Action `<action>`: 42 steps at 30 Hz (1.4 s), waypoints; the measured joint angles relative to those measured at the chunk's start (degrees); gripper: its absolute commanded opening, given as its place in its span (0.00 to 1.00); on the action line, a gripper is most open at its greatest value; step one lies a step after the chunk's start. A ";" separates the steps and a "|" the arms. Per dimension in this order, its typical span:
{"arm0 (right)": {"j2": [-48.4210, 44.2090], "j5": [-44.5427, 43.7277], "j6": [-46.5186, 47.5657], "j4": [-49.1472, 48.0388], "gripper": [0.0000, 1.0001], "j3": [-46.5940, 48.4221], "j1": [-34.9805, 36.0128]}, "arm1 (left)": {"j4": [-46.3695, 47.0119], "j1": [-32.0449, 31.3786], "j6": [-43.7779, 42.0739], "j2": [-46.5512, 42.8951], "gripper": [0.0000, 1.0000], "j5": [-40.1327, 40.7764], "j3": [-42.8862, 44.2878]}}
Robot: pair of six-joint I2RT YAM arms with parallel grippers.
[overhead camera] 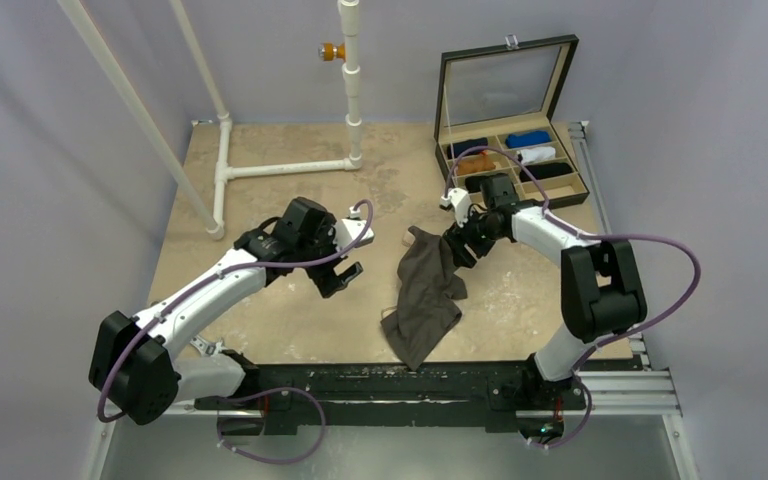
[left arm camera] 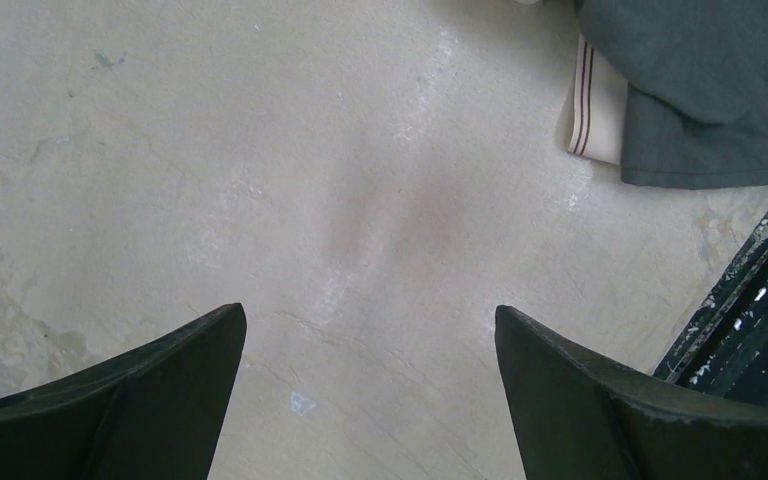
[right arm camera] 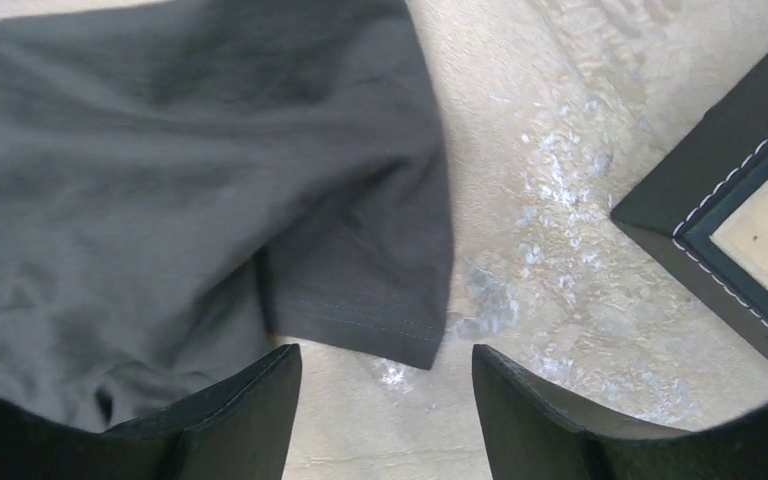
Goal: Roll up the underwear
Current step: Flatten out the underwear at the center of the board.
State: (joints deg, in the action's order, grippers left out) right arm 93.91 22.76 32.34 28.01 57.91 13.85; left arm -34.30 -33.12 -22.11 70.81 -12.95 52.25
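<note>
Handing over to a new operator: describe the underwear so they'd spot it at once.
Find the open black case at the far right corner of the table. Nearer than it, beside the right arm, lies the underwear. Unlike the case's neat rolls, it is loose, crumpled, dark grey-brown cloth.

Left gripper [left arm camera: 368, 312] low in frame, its two dark fingers [left arm camera: 150, 390] set wide apart, the pale, mottled table [left arm camera: 260, 150] showing between them, scuffed white in patches. Top right corner: the underwear [left arm camera: 710, 90], grey fabric lying in soft folds, with its pale waistband [left arm camera: 590, 100] turned out at the left edge, two thin dark stripes running along it; well apart from the fingers. A black, chipped rail [left arm camera: 750, 310] cuts the right edge diagonally, just below the fabric.
</note>
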 measured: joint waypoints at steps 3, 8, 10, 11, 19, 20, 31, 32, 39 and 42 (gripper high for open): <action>2.27 -1.77 -0.42 -1.01 0.57 0.15 0.00 | 0.48 0.00 0.00 0.11 0.94 0.22 0.00; 4.72 -3.67 -1.03 -2.40 0.46 0.17 0.02 | 0.96 0.11 0.02 1.49 0.94 0.92 0.17; 4.85 -3.93 -1.57 -3.34 0.39 0.24 0.02 | 1.36 0.17 0.07 2.47 0.94 1.29 0.55; 5.03 -3.96 -1.73 -3.63 0.35 0.24 0.02 | 1.79 0.28 0.15 3.08 0.94 1.38 0.87; 6.10 -4.35 -3.23 -4.74 0.00 1.22 0.02 | 7.15 4.13 4.39 8.35 0.95 0.11 5.70; 5.95 -4.74 -3.32 -4.70 0.00 1.27 0.02 | 7.87 4.98 5.57 10.49 0.94 -0.72 7.72; -6.36 -12.33 -2.60 1.60 0.00 3.37 0.09 | 8.96 6.21 15.61 38.93 0.89 -8.96 34.12; -7.28 -12.35 -2.16 2.03 0.00 3.93 0.09 | 8.72 6.10 16.28 41.35 0.88 -10.25 36.52; -9.14 -12.48 1.64 7.30 0.00 6.56 0.09 | 5.31 4.37 21.99 52.41 0.81 -20.57 47.60; -7.96 -13.05 1.77 8.94 0.00 6.45 0.09 | 5.44 2.97 25.22 55.54 0.79 -23.52 49.92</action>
State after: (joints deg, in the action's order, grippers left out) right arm 85.95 9.72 34.11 36.95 64.36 13.93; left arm -28.86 -30.15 3.11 126.34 -36.47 102.17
